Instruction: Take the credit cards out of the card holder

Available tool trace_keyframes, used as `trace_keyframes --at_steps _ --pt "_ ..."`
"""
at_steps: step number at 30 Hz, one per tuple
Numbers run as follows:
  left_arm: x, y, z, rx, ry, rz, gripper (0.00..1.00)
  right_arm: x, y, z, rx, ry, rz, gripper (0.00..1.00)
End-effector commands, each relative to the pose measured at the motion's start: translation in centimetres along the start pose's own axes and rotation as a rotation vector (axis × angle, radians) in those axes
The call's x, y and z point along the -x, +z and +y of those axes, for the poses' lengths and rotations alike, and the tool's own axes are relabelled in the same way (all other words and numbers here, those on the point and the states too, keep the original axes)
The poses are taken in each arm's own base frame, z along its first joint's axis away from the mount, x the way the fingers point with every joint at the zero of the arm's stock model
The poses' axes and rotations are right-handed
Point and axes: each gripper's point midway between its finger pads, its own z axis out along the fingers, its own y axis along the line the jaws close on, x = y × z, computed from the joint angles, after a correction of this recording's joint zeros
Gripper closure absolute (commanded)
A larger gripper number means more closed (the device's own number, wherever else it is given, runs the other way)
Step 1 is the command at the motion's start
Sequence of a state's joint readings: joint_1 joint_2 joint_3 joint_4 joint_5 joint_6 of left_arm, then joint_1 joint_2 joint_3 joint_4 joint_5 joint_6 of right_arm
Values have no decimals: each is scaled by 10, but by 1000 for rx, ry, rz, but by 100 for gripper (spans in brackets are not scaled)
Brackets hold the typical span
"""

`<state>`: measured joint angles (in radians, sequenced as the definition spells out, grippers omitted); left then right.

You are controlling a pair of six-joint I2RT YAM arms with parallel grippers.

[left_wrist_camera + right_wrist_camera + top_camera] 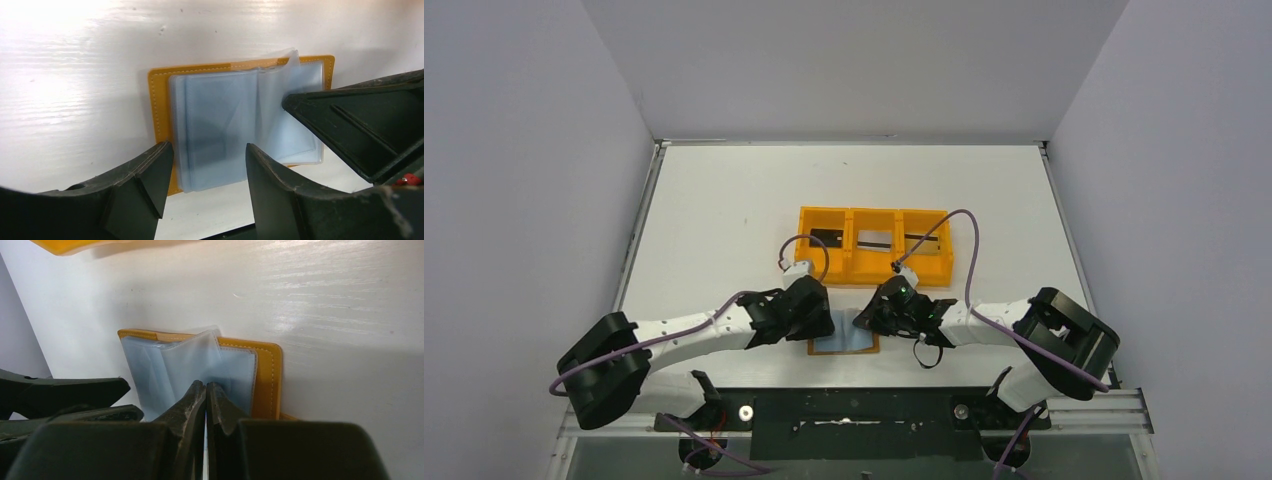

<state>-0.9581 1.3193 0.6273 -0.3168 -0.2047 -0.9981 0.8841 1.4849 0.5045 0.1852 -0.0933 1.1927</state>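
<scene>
The card holder (844, 346) lies open and flat on the white table near the front edge, tan-orange border (159, 100) around pale blue clear sleeves (220, 115). My left gripper (209, 152) hovers open over its left panel, nothing between the fingers. My right gripper (206, 386) is shut, its tips against the sleeves of the right panel (235, 370); one sleeve (200, 352) curls upward just beyond them. A faint darker rectangle (207, 147) shows through the left sleeves; I cannot tell whether it is one of the credit cards. Both grippers meet over the holder (849, 318).
A bright orange three-compartment tray (849, 245) stands just behind the holder, with a thin flat piece (828, 238) in each compartment. Purple cables loop over both wrists. White walls enclose the table on three sides.
</scene>
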Motion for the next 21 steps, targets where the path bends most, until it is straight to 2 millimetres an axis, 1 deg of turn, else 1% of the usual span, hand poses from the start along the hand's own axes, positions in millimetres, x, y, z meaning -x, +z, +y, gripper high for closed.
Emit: trace_keyframes --at_steps 1,4,8,10,11,16,21 --pt "33 -23 -9 -1 -34 -126 45 -15 2 -43 -153 -32 47 100" --pt "38 -29 -20 -56 -31 -141 45 -16 2 -42 -152 -31 47 100" --pt "30 -26 -41 -169 -30 -104 44 -16 3 -42 -150 -32 48 100" --pt "21 -19 -41 -187 -28 -72 44 -16 3 -42 -150 -29 48 100" --pt "18 -16 -40 -181 -33 -63 44 -16 3 -43 -151 -28 48 100" --pt "7 -1 -19 -70 -24 -25 44 -16 2 -42 -151 -32 48 100" --pt "3 3 -12 -38 -17 -10 45 -15 1 -42 -154 -35 46 100"
